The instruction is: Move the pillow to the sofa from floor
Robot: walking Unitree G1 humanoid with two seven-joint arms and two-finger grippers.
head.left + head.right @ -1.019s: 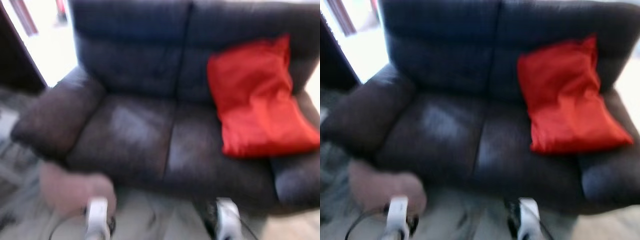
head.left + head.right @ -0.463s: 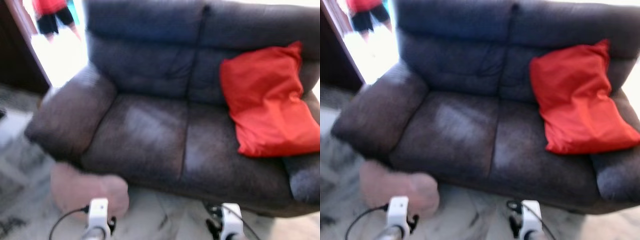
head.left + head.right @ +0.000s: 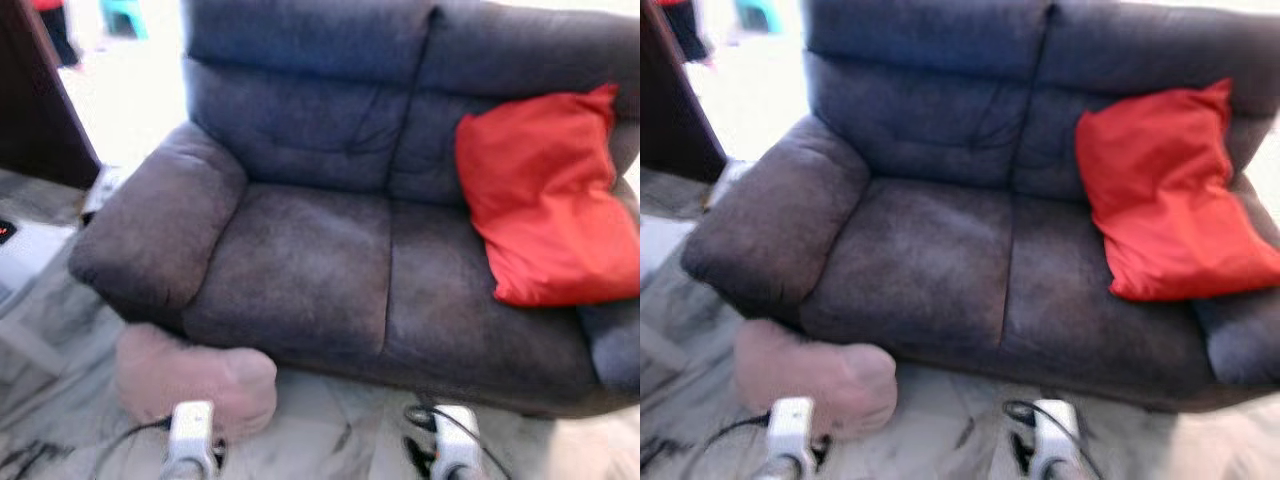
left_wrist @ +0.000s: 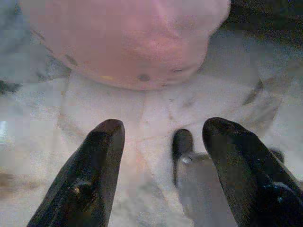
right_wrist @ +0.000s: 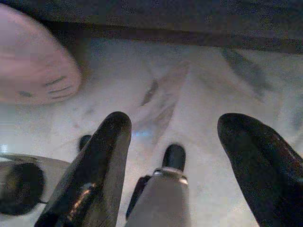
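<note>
Pink pillow (image 3: 195, 375) on floor, beside dark sofa (image 3: 330, 260), no writing

Head stereo pair: faces forward and down at sofa (image 3: 330, 260) from near its front. Wrist cameras: low, close to floor (image 5: 189, 94) before sofa; both share pink pillow (image 4: 123, 38).

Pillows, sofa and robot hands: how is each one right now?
pink pillow: lying on the floor by the sofa's front corner, not held.
red pillow: leaning on the sofa's backrest.
sofa: left seat bare.
left gripper: fingers open, above the floor near the pink pillow.
right gripper: fingers open, holding nothing.
</note>
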